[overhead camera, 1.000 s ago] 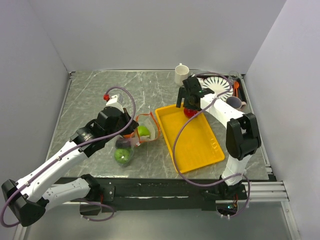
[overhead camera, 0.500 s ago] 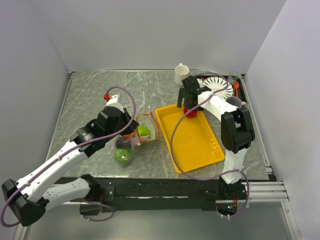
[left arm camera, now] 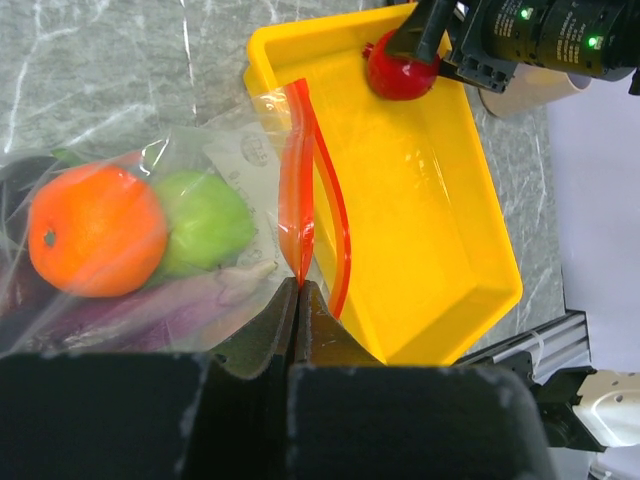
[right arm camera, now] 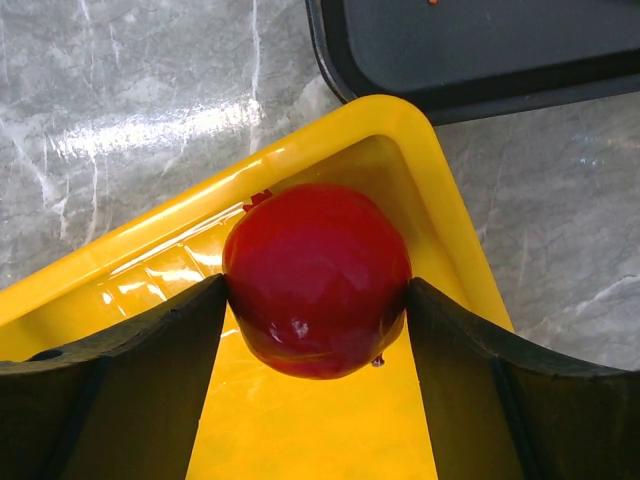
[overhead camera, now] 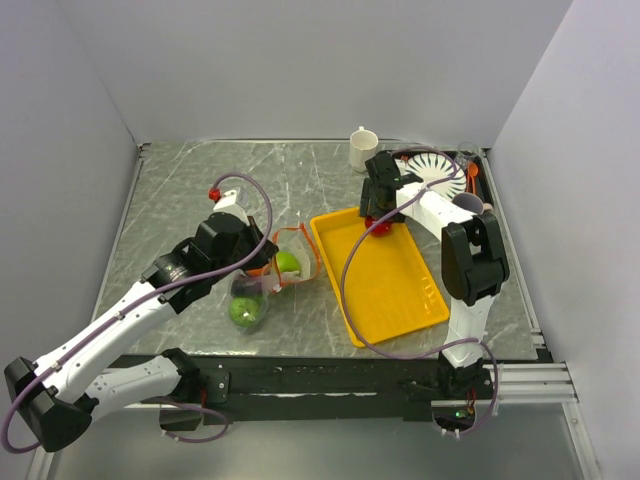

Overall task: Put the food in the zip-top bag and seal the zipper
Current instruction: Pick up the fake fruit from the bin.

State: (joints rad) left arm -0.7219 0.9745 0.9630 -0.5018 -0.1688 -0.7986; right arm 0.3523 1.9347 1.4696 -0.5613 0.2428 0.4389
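The clear zip-top bag [overhead camera: 272,277] lies left of the yellow tray, its mouth open toward the tray. My left gripper [left arm camera: 300,286] is shut on the bag's mouth edge at the orange-red zipper [left arm camera: 297,190]. Inside the bag I see an orange fruit [left arm camera: 96,230], a green fruit [left arm camera: 205,222] and a purple one [left arm camera: 150,310]. The top view shows another green fruit [overhead camera: 243,312] near the bag's bottom. My right gripper [right arm camera: 315,292] is shut on the red fruit [right arm camera: 316,272], both fingers touching it. It sits at the tray's far corner [overhead camera: 380,226].
The yellow tray [overhead camera: 395,290] fills the middle right. Behind it stand a white cup [overhead camera: 362,148], a striped white plate [overhead camera: 438,168] on a dark tray [right arm camera: 480,40], an orange spoon [overhead camera: 472,172] and a small dark bowl [overhead camera: 470,204].
The right arm's elbow has swung left and farther back while its gripper stayed on the red fruit at the tray's far corner. The left arm and bag have not moved.
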